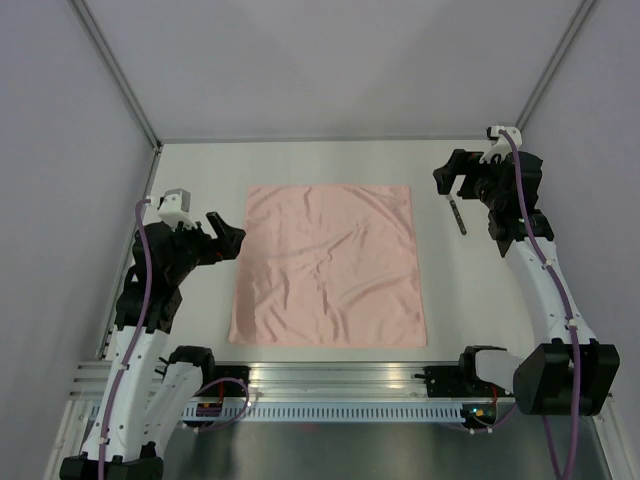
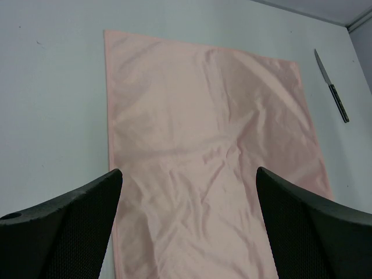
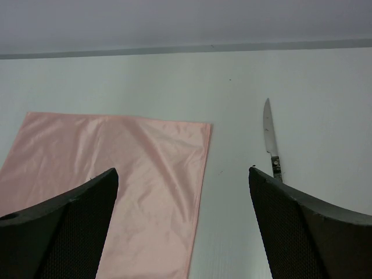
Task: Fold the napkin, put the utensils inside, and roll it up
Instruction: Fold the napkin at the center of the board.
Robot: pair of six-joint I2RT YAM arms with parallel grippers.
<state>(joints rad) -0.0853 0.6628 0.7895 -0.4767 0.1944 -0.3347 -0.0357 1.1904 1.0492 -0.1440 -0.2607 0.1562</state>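
The salmon-pink napkin (image 1: 328, 265) lies spread flat and slightly wrinkled in the middle of the table. It fills the left wrist view as the napkin (image 2: 209, 145), and its far right corner shows in the right wrist view (image 3: 116, 168). One of the utensils, a slim dark-handled knife (image 1: 457, 216), lies on the table right of the cloth, also seen as the knife (image 2: 332, 87) (image 3: 269, 139). My left gripper (image 1: 228, 228) (image 2: 189, 174) hangs open just off the napkin's left edge. My right gripper (image 1: 452, 178) (image 3: 183, 171) is open above the knife's far end, holding nothing.
Grey walls enclose the white table (image 1: 200, 170) on three sides. A metal rail (image 1: 340, 378) with the arm bases runs along the near edge.
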